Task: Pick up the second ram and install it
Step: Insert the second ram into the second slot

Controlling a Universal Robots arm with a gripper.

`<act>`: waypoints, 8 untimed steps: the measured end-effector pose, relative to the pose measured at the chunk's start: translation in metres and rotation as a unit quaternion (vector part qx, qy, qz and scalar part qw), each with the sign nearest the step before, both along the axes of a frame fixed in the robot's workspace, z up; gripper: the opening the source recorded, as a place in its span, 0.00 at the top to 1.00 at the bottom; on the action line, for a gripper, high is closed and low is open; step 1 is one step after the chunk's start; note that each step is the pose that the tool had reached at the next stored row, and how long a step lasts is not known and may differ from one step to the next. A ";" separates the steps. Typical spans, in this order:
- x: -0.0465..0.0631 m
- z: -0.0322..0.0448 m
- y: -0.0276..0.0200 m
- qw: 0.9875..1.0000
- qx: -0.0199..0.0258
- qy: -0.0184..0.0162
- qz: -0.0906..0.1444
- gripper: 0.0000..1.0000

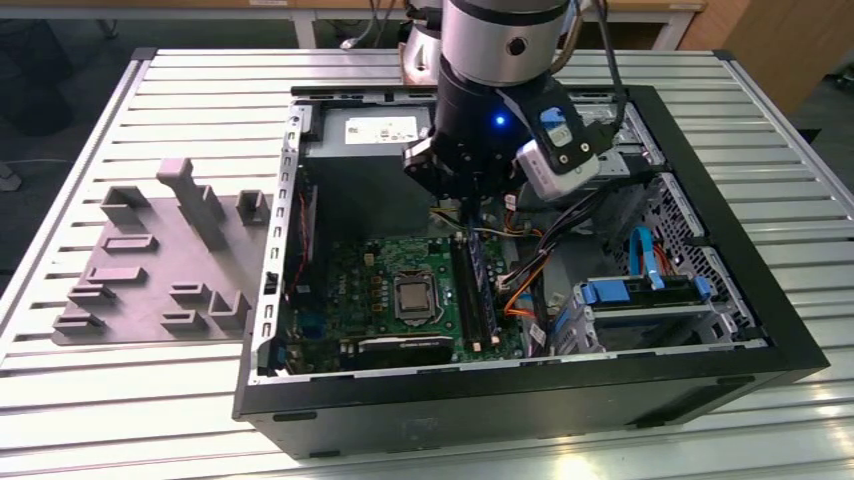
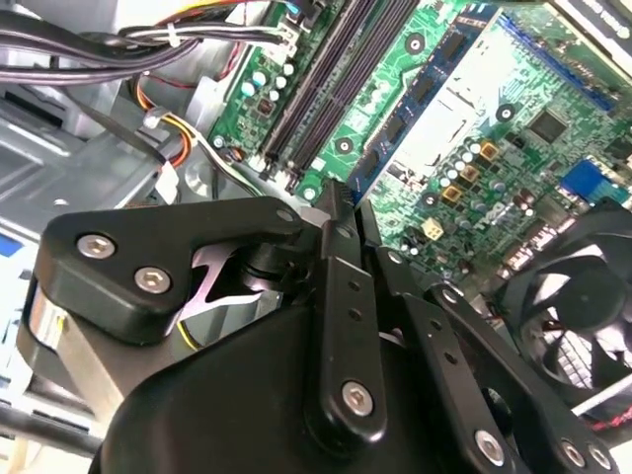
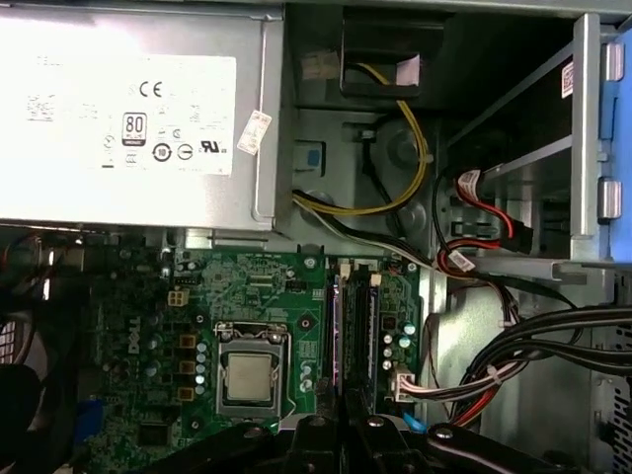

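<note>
I'm working inside the open case (image 1: 747,345) on the table (image 1: 160,400), and the step in hand looks like seating the ram in its slots (image 1: 463,285). To do it well I'd keep the stick square to the rail, line it up along its whole length, and press straight down and evenly. Any tilt could jam it against a slot end or load the board (image 1: 387,290). The cables (image 1: 534,255) just to the exterior view's right of the slots want watching too. The claw (image 1: 467,205) hangs at the middle of the exterior view, right above the upper end of the slots. In the second wrist view its fingers (image 2: 334,212) are drawn together with barely a slit between them. Something thin is pinched there. The ram (image 1: 481,300), as I judge it, is the dark stick with chips held on edge in the claw's fingers, above the slots and a little right of the frame's centre. It is not home yet.
</note>
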State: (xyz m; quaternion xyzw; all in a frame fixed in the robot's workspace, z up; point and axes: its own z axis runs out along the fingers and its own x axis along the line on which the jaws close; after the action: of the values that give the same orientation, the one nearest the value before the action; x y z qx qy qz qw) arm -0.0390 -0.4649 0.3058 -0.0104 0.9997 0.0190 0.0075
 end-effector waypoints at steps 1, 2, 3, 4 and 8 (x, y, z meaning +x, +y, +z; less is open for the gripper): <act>0.000 -0.0018 0.0000 1.000 0.000 0.000 -0.004 0.86; 0.001 -0.0036 0.0000 1.000 0.000 0.000 -0.008 0.86; 0.001 -0.0054 0.0000 1.000 0.000 0.000 -0.012 0.86; 0.001 -0.0072 0.0000 1.000 0.000 0.000 -0.013 0.86; 0.001 -0.0146 0.0000 1.000 0.000 0.000 -0.014 0.86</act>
State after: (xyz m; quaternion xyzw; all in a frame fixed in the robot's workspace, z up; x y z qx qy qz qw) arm -0.0380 -0.4649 0.2912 0.0034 0.9998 0.0189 0.0077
